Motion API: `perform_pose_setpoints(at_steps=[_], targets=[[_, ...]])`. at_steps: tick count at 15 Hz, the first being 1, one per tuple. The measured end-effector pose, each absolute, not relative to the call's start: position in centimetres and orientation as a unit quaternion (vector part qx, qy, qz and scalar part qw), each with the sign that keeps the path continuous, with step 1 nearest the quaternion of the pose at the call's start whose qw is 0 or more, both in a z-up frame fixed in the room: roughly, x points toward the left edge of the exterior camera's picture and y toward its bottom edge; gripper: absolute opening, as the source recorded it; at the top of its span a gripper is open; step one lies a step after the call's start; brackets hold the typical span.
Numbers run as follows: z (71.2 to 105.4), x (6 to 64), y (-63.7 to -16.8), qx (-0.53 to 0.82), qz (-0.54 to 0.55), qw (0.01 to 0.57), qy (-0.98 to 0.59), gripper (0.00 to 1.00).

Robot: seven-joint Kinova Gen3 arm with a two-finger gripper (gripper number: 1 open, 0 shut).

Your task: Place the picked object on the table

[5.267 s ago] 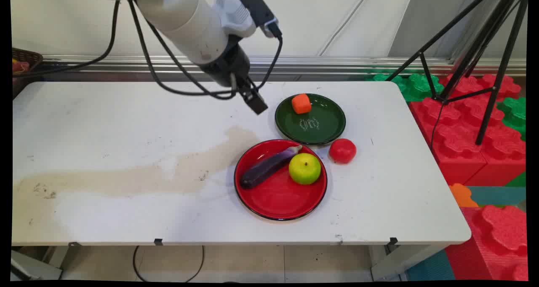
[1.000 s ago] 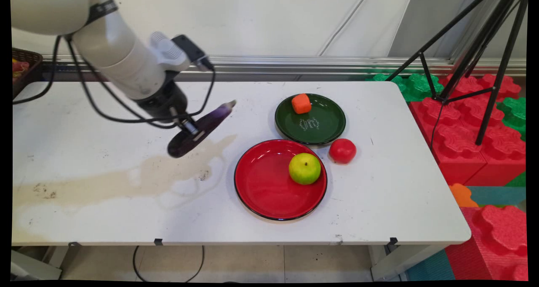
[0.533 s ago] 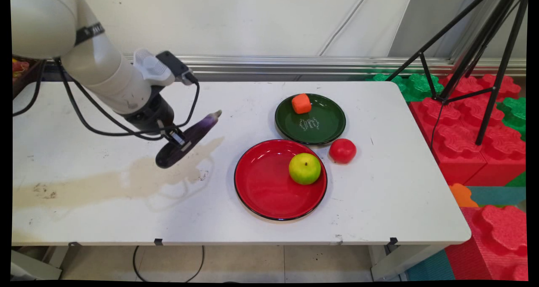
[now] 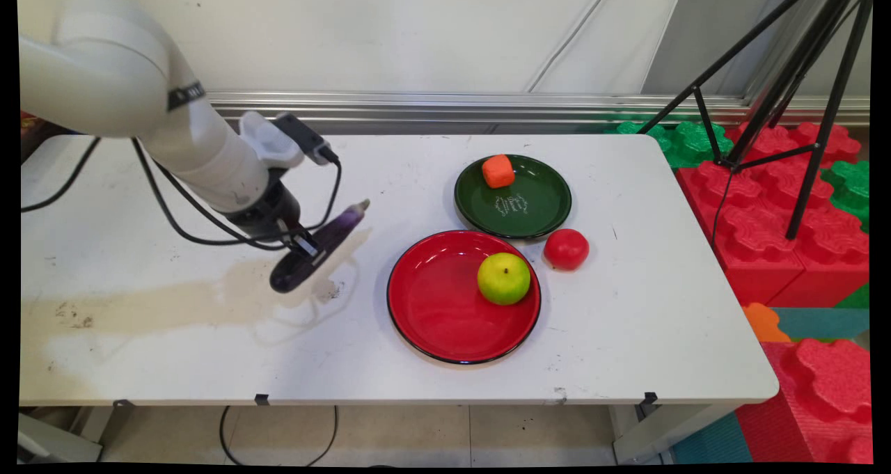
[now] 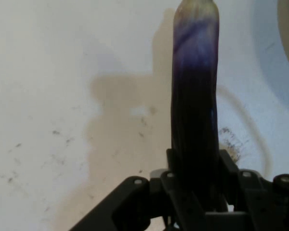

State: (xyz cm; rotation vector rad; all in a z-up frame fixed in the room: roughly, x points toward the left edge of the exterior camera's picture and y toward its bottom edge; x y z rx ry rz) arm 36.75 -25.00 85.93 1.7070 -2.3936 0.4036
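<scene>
Looking from the largest thing down, we note:
Table (image 4: 626,335): white, with the arm's wide tan shadow across its left half; the left and near stretches give us the most open room, while the right half is taken up by two plates.
Arm: since half a second ago it sits lower and a little to the right, its load closer to the surface — we judge a descent over the arm's shadow.
Red plate (image 4: 431,314): well right of the gripper, holding only a green apple (image 4: 503,278); five seconds ago the eggplant lay on it beside the apple.
Green plate (image 4: 536,206): behind the red one, an orange block (image 4: 498,170) on its far rim, a tomato (image 4: 565,248) on the table just beside it — all unmoved.
Eggplant (image 4: 321,246): now off the plate, tilted, dark end low over the arm's shadow; whether it touches we cannot tell.
Gripper (image 4: 304,243): fingers (image 5: 229,168) clamped on either side of the eggplant's thick end.
</scene>
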Motion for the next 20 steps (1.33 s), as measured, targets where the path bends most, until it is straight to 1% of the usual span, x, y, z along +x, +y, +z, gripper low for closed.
perform_pose_setpoints(at_steps=[7,14,15,20], targets=[[82.2,35.8,-26.3,0.577,0.125,0.088,-0.802,0.0],[80.5,35.6,-26.6,0.576,0.125,0.089,-0.803,0.0],[80.4,35.7,-26.6,0.575,0.126,0.088,-0.803,1.0],[80.5,36.3,-26.6,0.565,0.131,0.09,-0.81,1.0]])
